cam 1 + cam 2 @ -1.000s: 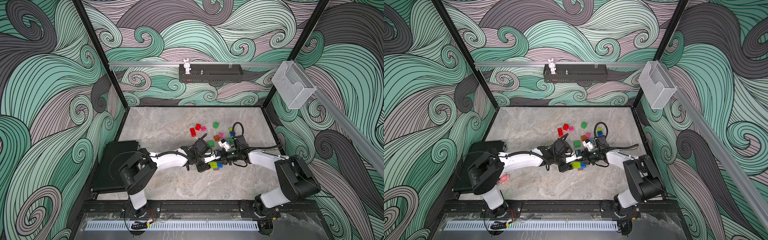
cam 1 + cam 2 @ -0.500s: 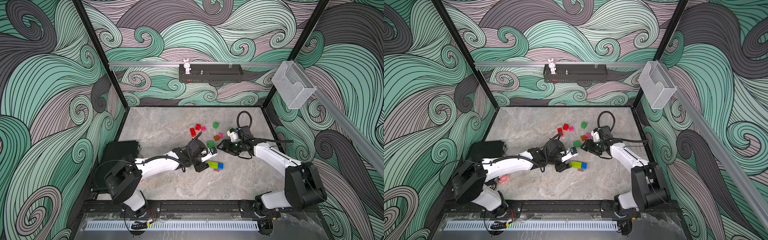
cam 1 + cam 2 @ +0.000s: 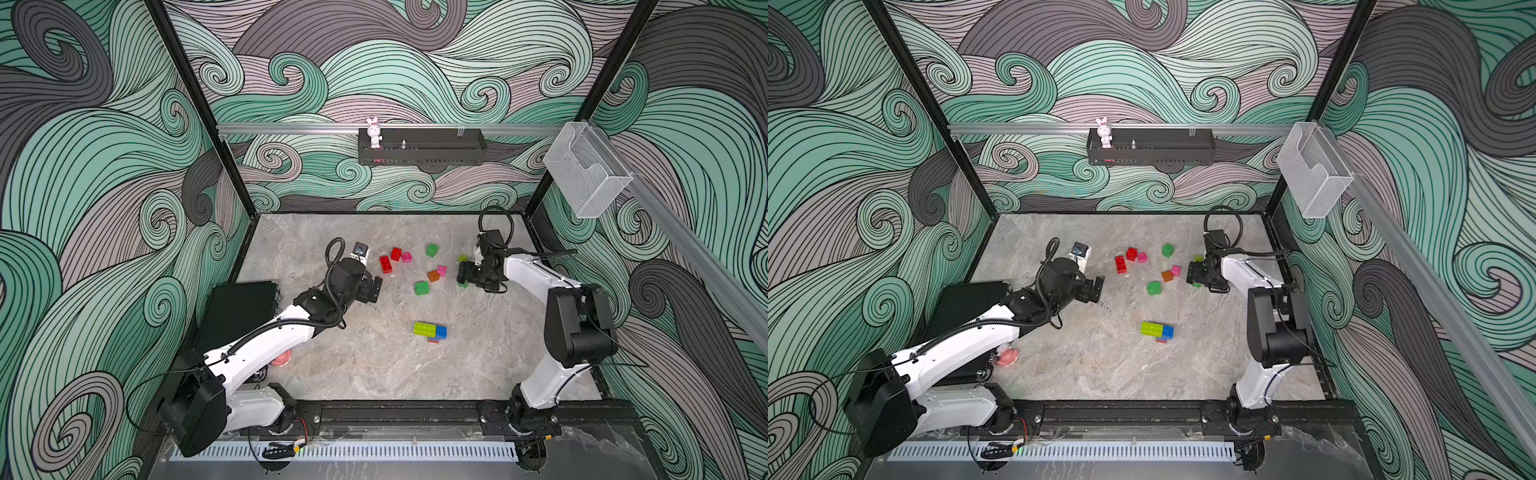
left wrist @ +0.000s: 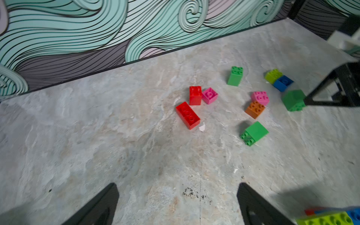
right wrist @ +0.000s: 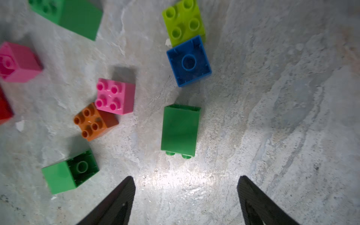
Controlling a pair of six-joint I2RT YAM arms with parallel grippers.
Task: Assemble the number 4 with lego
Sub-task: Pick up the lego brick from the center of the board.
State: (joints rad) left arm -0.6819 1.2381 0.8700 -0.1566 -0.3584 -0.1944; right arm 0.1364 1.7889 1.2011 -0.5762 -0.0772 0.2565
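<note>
by the right pincer (image 5: 186, 177), only wrist views show an upturned blue brick (image 5: 188, 61)

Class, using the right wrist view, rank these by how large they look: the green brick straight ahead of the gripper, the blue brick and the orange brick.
1. green brick, though it lies nearer the camera, which may flatter it
2. blue brick
3. orange brick, clearly smallest
</note>
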